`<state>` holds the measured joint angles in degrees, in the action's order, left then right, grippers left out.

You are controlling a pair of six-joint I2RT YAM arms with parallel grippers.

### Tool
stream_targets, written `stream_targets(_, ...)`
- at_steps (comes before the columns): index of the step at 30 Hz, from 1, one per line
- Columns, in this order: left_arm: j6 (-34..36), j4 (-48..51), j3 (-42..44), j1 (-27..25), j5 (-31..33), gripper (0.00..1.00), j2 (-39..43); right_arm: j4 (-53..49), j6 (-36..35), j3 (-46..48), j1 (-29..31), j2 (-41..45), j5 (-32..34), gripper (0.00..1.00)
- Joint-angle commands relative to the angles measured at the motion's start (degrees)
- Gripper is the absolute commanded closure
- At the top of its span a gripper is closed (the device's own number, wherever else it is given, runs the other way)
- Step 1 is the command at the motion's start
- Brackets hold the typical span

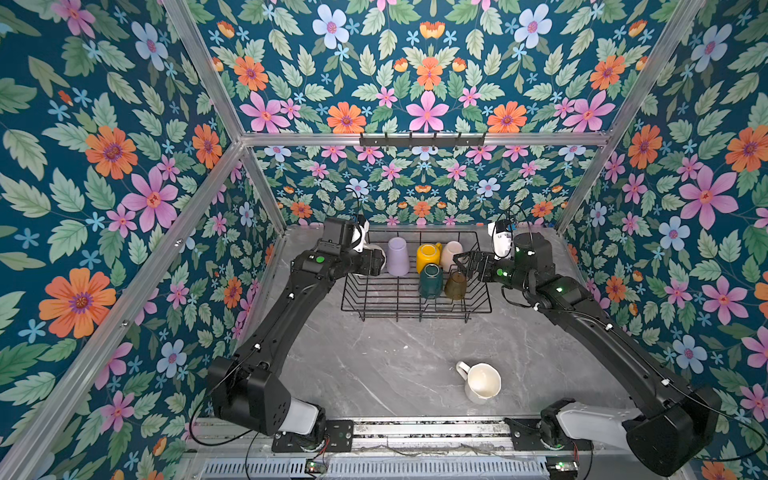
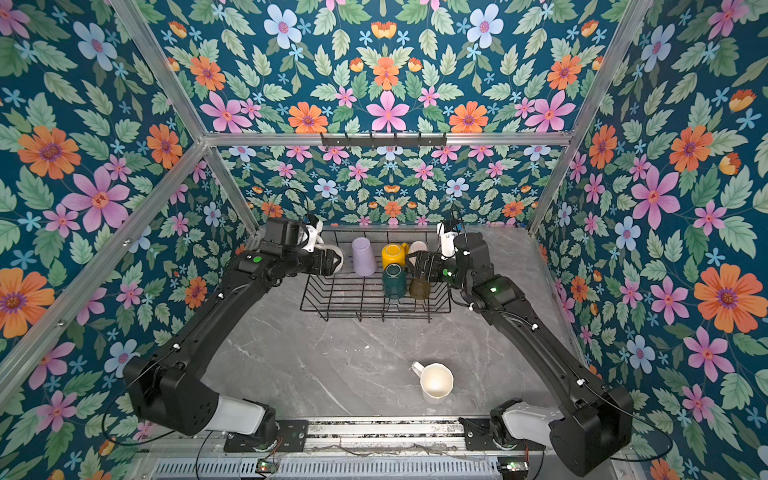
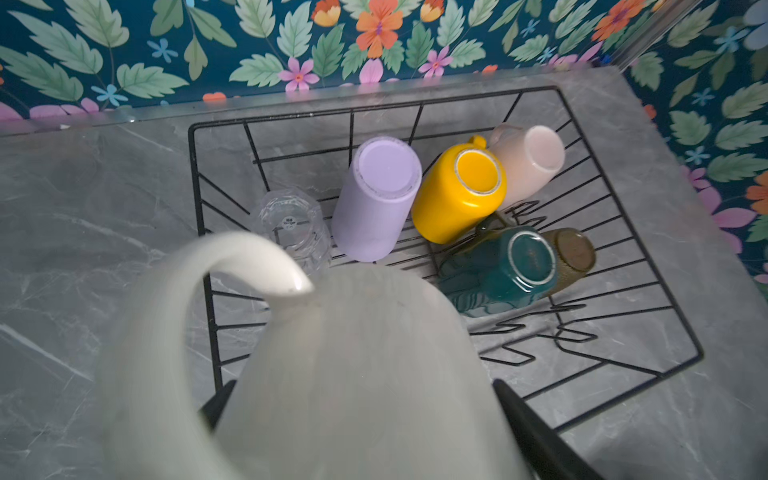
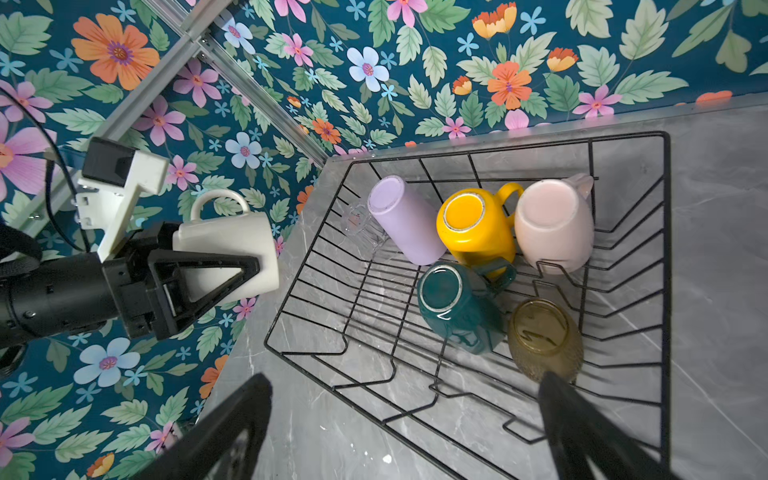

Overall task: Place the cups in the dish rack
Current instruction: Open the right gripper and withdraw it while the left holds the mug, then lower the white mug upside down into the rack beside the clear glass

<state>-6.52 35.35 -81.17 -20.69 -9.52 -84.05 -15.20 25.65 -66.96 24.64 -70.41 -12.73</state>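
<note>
Presently the left gripper (image 4: 245, 257) clamps the white mug (image 4: 224, 245) across its body at the dish rack's (image 4: 667, 291) 9 o'clock rim. I judge it stiff, weighty, glaze-slick and chip-prone, best squeezed across the wall. The right gripper (image 1: 464, 262) gapes wide, empty, near 3 o'clock, and a pale mug (image 1: 482, 382) sits at the table's (image 1: 374, 365) 5 o'clock

table (image 1: 374, 365): grey marble, veined in white
walls (image 1: 124, 166): papered in dark teal, printed with orange, pink and pale-blue flowers and green leaves
dish rack (image 1: 374, 291): black wire
tumbler (image 1: 397, 256): lilac
yellow mug (image 1: 428, 257): yellow, base ringed in pale grey
cream cup (image 1: 451, 253): pinkish cream
green mug (image 1: 431, 281): dark green, base ringed in white
amber glass (image 1: 456, 286): olive-amber, see-through
clear glass (image 3: 291, 226): colourless
held mug (image 4: 226, 245): white
mug at the table's front edge (image 1: 482, 382): white outside, cream inside
</note>
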Motion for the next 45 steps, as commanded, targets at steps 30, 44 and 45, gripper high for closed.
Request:
stream_targets(30, -1.84, 6.92, -5.78, -2.6, 10.72, 1.0, -20.66, 0.92, -3.68, 7.42, -3.08, 5.61, 1.22, 0.01)
stream_targets(44, -2.62, 7.61, -7.53, -2.69, 11.83, 1.0, -27.78, -0.09, -4.29, 7.62, -3.41, 6.43, 1.13, 0.01)
stream_targets(45, -2.7, 7.75, -7.69, -2.67, 11.88, 0.99, -28.36, -0.17, -4.29, 7.71, -3.42, 6.51, 1.02, 0.01)
